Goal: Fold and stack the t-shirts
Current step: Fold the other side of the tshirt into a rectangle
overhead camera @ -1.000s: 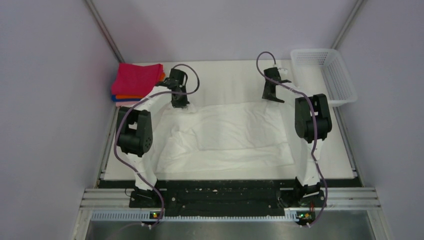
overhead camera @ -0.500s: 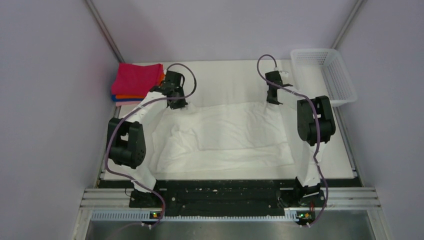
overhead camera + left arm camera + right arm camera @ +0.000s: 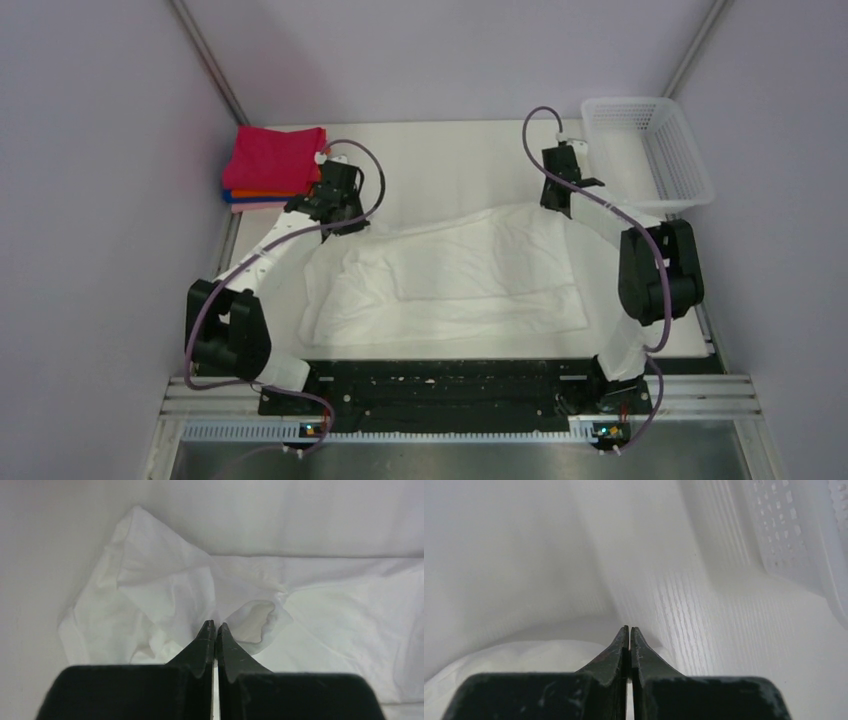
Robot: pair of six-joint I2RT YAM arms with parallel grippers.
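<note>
1. Two grippers are working at the far edge of the white t-shirt (image 3: 460,270), which is lying spread and wrinkled across the middle of the table (image 3: 450,150).
2. The left gripper (image 3: 347,222) is sitting at the shirt's far-left corner. In the left wrist view its jaws (image 3: 216,630) are pressing together, and the folds of fabric (image 3: 165,585) are converging on the tips, so it is pinching the cloth.
3. The right gripper (image 3: 560,207) is sitting at the far-right corner, with the shirt's edge rising toward it. In the right wrist view its jaws (image 3: 629,632) are closing flat on each other at the cloth's edge (image 3: 524,655).
4. The folded stack (image 3: 272,160) is resting in the far-left corner of the table, magenta on top, with orange, blue and pink edges showing beneath.
5. The mesh basket (image 3: 690,150) is standing at the far right, just beside the right gripper.
</note>
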